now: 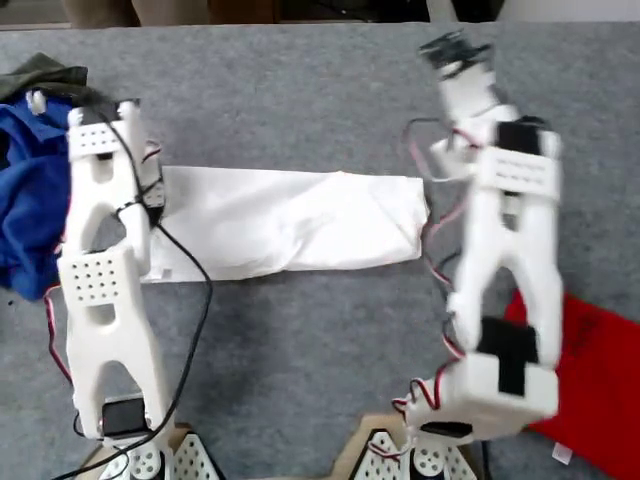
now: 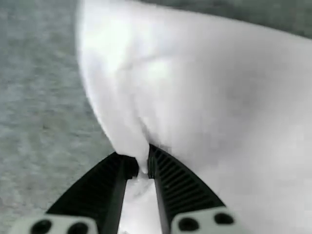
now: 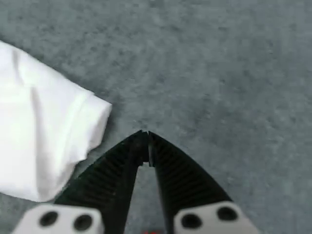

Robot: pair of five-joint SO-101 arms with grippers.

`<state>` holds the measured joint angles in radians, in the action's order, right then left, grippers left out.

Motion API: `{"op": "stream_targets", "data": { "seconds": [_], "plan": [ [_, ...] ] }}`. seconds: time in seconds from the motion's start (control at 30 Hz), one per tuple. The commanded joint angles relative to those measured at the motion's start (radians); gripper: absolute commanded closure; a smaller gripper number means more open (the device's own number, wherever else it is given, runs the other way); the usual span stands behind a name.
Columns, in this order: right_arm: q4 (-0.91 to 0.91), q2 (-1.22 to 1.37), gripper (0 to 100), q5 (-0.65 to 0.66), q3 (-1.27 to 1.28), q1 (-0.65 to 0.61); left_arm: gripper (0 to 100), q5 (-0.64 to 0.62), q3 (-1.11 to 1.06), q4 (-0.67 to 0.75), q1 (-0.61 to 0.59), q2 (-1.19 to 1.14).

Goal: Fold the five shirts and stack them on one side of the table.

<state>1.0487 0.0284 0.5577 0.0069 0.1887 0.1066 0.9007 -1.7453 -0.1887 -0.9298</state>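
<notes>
Right, the white shirt point(image 1: 300, 220) lies folded into a long band across the middle of the grey tabletop point(image 1: 300, 360), running side to side between the two arms. At its left end the left gripper point(image 2: 144, 168) is down on it, fingers point(image 2: 170, 180) pinched tight on a ridge of the white cloth. Over at the other end, the right gripper point(image 3: 145, 148) hangs above bare tabletop just beside the shirt's right corner, its fingers point(image 3: 170, 170) pressed together with nothing between them. Out at the left edge there is a crumpled blue shirt point(image 1: 30, 200) with a dark green garment point(image 1: 40, 72) just behind it. Near the right arm's base lies a red shirt point(image 1: 600, 380), with a small white label point(image 1: 562, 455) at its edge, too small to read.
</notes>
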Motion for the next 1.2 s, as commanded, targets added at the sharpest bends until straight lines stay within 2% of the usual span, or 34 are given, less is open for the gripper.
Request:
{"op": "stream_targets", "data": {
  "seconds": [0.0,0.27,0.43,0.57,0.73,0.93,1.17],
  "plan": [
    [0.008,-0.134,99.2,0.031,-0.054,0.117,98,-0.038,0.041,-0.015,0.104,0.176],
    [-0.072,-0.165,99.2,0.031,-0.062,0.285,98,-0.044,0.046,-0.003,0.454,0.331],
    [-0.084,-0.17,99.1,0.037,-0.068,0.328,98,-0.054,0.095,0.058,0.6,0.329],
    [-0.08,-0.17,99.2,0.058,-0.079,0.352,98,-0.138,0.155,0.17,0.654,0.329],
    [-0.083,-0.17,99.2,0.058,-0.081,0.36,98,-0.259,0.126,0.302,0.697,0.328],
    [-0.081,-0.17,99.2,0.058,-0.081,0.358,98,-0.27,0.023,0.39,0.769,0.326],
    [-0.08,-0.17,99.1,0.058,-0.081,0.354,98,-0.272,-0.138,0.532,0.787,0.326]
  ]
}}
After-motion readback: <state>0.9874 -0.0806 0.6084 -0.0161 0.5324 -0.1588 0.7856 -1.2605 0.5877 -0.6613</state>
